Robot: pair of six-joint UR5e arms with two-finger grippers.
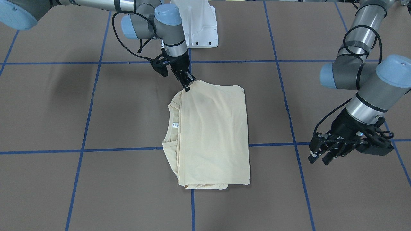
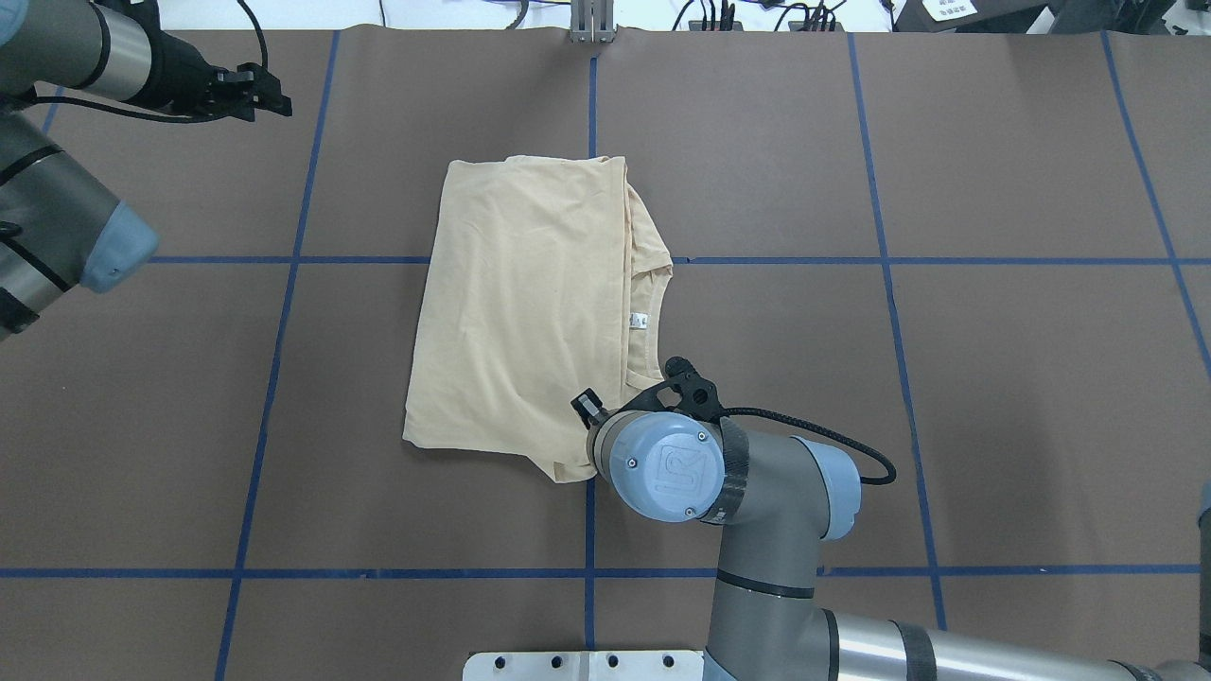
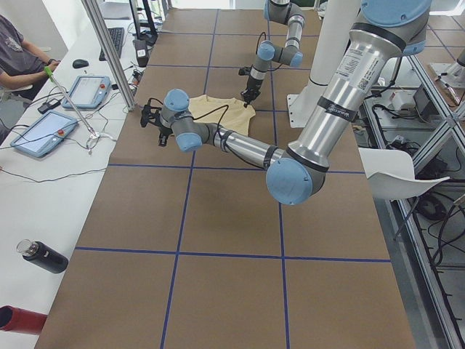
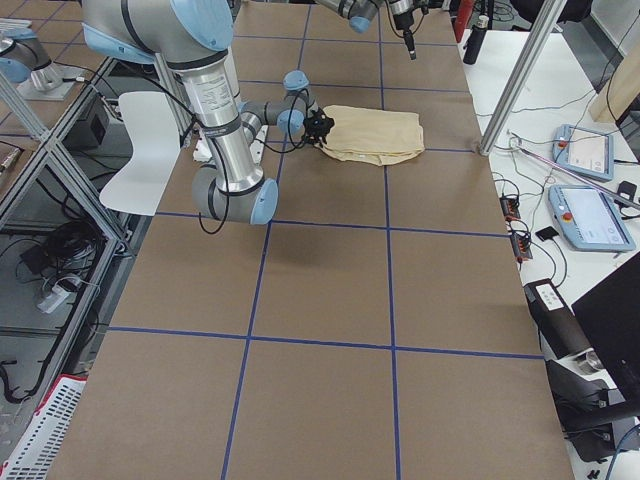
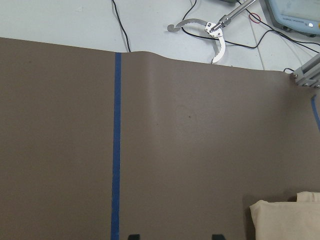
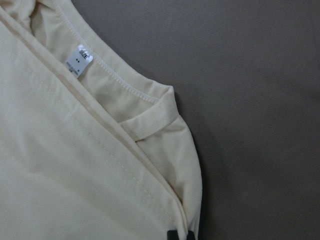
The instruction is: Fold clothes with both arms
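cream-yellow t-shirt [image 1: 213,134] lies folded into a rough rectangle at mid-bench [image 1: 321,208], with its neck label [image 1: 175,124] exposed along one edge. the right tool [image 1: 187,86] is clenched on the shirt corner on the robot's side. the left tool [image 1: 320,158] hangs released over bare bench, well apart from the cloth. risk noted: a one-sided pull would likely drag or skew the stacked layers. the thin fabric could also slip from the pinch and spill the fold open, since the opposite corner has no support.
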